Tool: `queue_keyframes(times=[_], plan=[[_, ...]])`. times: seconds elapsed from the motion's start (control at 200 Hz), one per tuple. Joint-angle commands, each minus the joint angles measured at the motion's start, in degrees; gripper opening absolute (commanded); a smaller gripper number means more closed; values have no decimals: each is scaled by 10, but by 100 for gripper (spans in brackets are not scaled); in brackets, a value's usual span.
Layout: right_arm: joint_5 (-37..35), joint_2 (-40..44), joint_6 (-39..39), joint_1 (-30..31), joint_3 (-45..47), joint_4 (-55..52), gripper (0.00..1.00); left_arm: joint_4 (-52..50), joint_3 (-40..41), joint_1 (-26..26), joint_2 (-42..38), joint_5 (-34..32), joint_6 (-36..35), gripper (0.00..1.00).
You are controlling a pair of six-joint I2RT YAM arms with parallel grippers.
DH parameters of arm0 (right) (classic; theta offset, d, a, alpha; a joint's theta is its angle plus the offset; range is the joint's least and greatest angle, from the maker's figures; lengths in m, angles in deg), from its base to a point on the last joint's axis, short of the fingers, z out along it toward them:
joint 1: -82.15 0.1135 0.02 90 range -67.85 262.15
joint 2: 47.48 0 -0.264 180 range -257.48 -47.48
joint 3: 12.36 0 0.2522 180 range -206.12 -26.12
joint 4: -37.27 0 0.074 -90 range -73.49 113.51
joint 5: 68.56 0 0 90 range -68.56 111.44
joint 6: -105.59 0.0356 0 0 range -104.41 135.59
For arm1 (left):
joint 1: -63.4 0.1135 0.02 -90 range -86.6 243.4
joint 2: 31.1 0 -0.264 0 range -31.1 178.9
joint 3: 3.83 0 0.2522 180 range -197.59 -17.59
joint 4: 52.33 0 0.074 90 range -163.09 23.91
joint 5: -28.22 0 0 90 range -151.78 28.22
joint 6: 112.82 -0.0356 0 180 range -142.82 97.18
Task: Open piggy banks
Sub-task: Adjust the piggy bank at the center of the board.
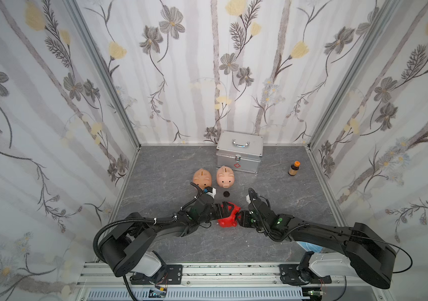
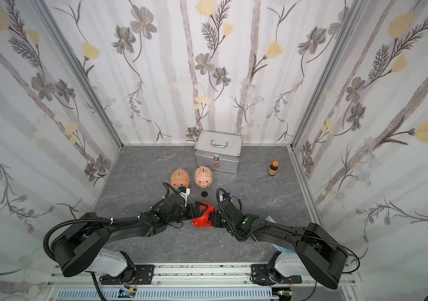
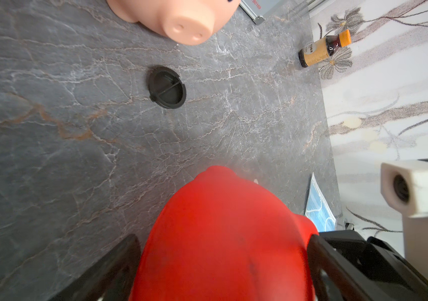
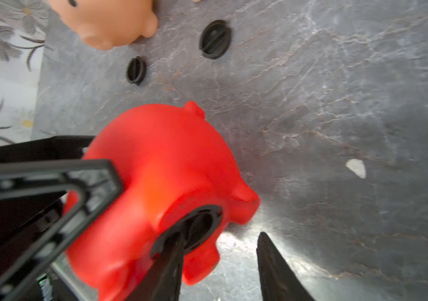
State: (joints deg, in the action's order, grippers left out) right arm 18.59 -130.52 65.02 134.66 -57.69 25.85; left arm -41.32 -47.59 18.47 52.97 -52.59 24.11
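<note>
Left gripper (image 3: pixel 220 247): jaws spread wide, clamped on the flanks of the red piggy bank (image 4: pixel 160 161), which is held tipped above the table (image 1: pixel 168 169) between both arms.
Right gripper (image 4: pixel 220 237): jaws parted, grasping nothing. One fingertip is at the belly plug (image 4: pixel 194 226); contact is blurred.
Loose plug (image 4: pixel 215 39) and second loose plug (image 4: pixel 136 70): beyond the pig; the top views show only one.
Peach-pink piggy bank (image 1: pixel 225 177): upright.
Neighbouring peach-pink piggy bank (image 1: pixel 202 177): snout hidden by the left wrist.
</note>
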Motion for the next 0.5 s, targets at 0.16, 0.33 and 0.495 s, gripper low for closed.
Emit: queue_keyframes(times=[0.16, 0.33, 0.495], plan=[[-83, 54, -1, -1, 19, -12, 48, -48, 9, 7, 16, 6, -10, 100], [-130, 101, 50, -14, 57, 0, 50, -47, 17, 10, 21, 9, -11, 100], [-132, 99, 43, -22, 67, 30, 61, -41, 23, 13, 21, 10, -10, 100]])
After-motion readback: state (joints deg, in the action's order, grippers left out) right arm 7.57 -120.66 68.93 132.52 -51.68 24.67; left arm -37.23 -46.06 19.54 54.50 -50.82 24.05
